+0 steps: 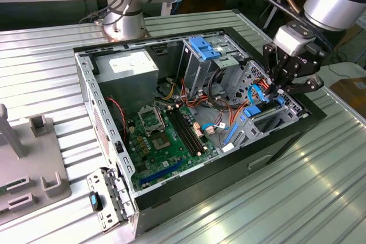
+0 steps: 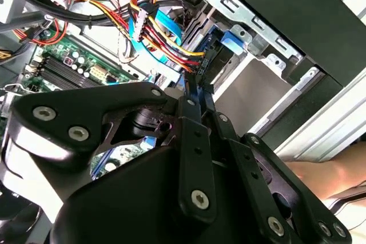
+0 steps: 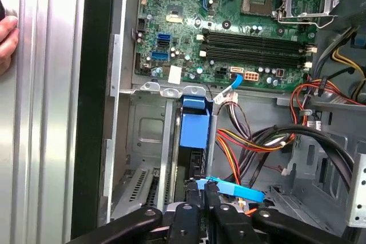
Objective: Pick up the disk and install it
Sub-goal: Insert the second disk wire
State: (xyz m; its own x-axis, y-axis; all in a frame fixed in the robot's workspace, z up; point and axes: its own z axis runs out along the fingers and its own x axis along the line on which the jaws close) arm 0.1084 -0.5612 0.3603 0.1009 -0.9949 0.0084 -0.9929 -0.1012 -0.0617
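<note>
Gripper reaches into the case at its drive-bay corner, fingers nearly closed on the disk; disk stands edgewise, partly down in the bay beside the motherboard; picking looks done, seating unfinished, I judge.

end effector lowered, fingers closed together

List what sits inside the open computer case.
Inside the computer case: the green motherboard, a grey power supply, bundled wires, and the disk with blue rails standing in its bay, under the gripper. The disk's lower part is hidden.
</note>
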